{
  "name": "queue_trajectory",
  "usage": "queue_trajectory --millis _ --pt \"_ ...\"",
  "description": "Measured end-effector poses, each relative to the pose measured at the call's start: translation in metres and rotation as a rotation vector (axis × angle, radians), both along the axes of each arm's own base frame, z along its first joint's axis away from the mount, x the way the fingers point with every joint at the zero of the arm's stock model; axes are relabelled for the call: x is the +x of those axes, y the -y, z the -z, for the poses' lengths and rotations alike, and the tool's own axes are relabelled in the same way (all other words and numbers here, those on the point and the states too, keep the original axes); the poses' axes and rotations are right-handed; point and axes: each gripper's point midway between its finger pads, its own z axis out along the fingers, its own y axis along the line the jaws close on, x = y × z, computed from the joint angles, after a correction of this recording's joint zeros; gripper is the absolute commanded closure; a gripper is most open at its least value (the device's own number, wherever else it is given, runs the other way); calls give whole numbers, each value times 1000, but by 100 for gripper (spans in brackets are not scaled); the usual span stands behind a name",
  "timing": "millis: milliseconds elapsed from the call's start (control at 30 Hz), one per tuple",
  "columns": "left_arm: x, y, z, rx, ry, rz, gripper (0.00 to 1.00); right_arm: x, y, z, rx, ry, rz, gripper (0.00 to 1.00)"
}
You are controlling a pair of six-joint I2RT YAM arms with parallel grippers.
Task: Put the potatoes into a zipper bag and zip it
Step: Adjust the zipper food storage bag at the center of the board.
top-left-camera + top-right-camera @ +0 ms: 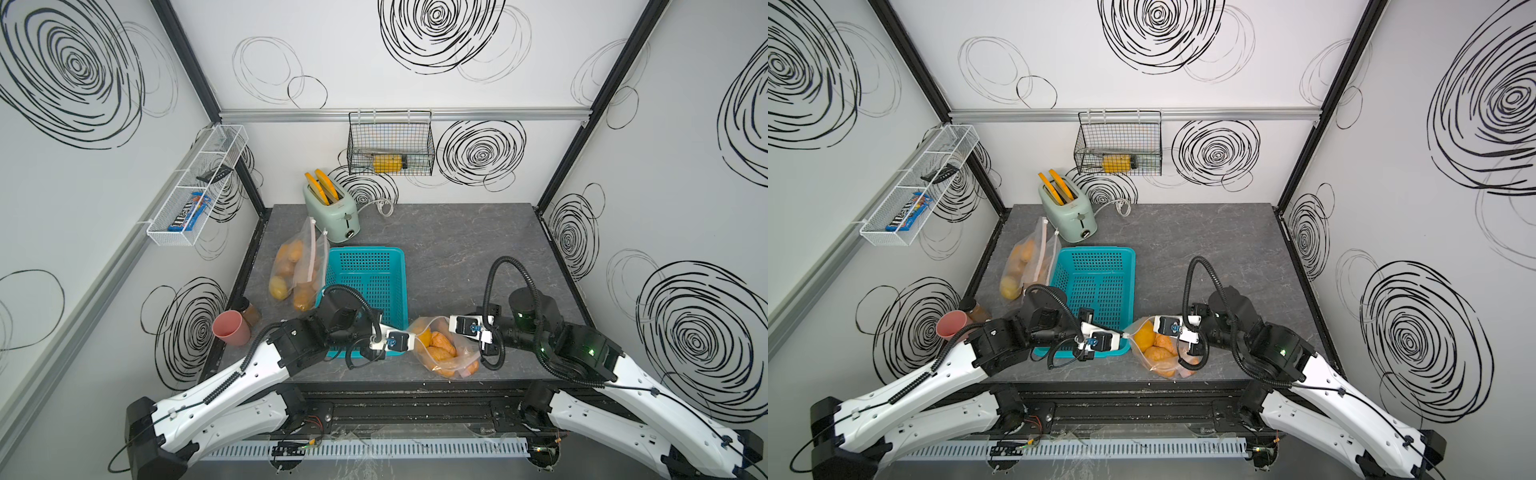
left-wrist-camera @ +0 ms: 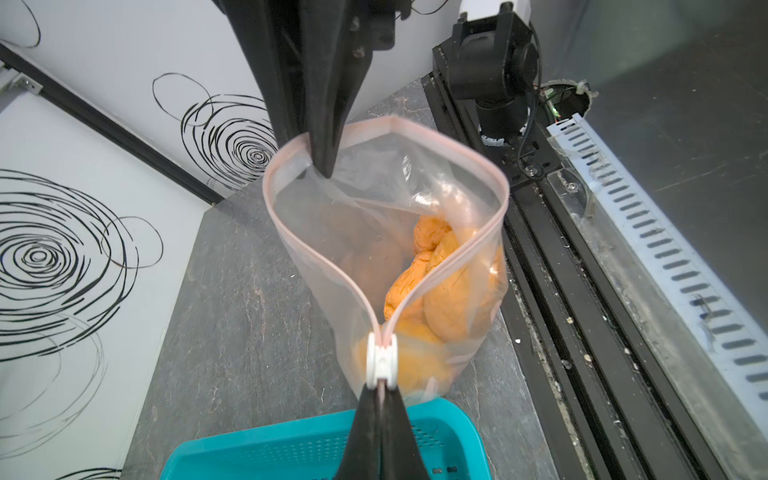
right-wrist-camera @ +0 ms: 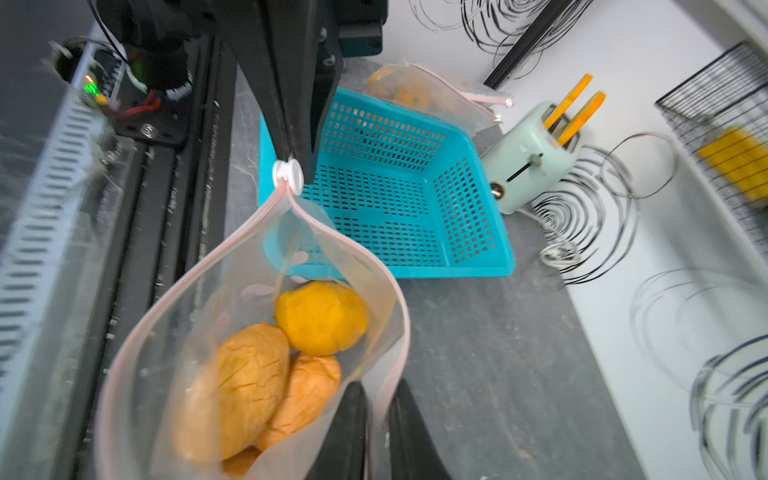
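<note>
A clear zipper bag (image 1: 449,357) with a pink track stands near the table's front edge, its mouth gaping. Several orange-brown potatoes (image 3: 249,386) lie inside it, one of them yellower (image 3: 322,318). My left gripper (image 2: 380,390) is shut on the bag's end tab, right behind the white slider (image 2: 381,359); in a top view the left gripper (image 1: 412,336) sits at the bag's left corner. My right gripper (image 3: 380,401) is at the opposite end of the mouth. Its jaws stand slightly apart, one inside and one outside, and the pink rim (image 3: 392,374) runs loose between them.
A teal basket (image 1: 365,286) sits just behind my left arm. A second bag of potatoes (image 1: 297,270) leans on the basket's left side. A mint toaster (image 1: 332,212) stands at the back, a pink cup (image 1: 230,328) and a jar (image 1: 249,311) at the left edge.
</note>
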Motion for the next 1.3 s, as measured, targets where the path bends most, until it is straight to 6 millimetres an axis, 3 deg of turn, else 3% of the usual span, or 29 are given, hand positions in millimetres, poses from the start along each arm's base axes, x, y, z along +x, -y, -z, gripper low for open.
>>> queue_trajectory --millis 100,233,333,433,600,733,867,1033,1133,1300 --pt "19 10 -16 -11 -77 -85 100 9 2 -5 27 5 61 44" --pt "58 25 -52 -7 -159 -234 100 21 8 -20 59 8 144 35" --pt "80 38 -97 -46 -167 -297 100 24 12 -52 129 35 177 30" --pt "90 39 -133 -90 -139 -333 100 19 16 -89 228 81 177 28" --pt "104 20 -156 -86 -112 -457 100 10 16 -133 347 126 140 27" --pt "126 -7 -146 -39 -139 -616 100 14 5 -139 373 125 116 27" --pt "128 -34 -103 38 -211 -709 100 19 -15 -125 367 94 69 26" --pt "94 -55 -56 94 -314 -665 100 14 -42 -91 355 29 -60 34" --pt "71 -57 -54 67 -337 -591 100 12 -57 -75 343 1 -125 38" --pt "49 -55 -58 28 -352 -492 100 11 -72 -73 356 19 -201 39"
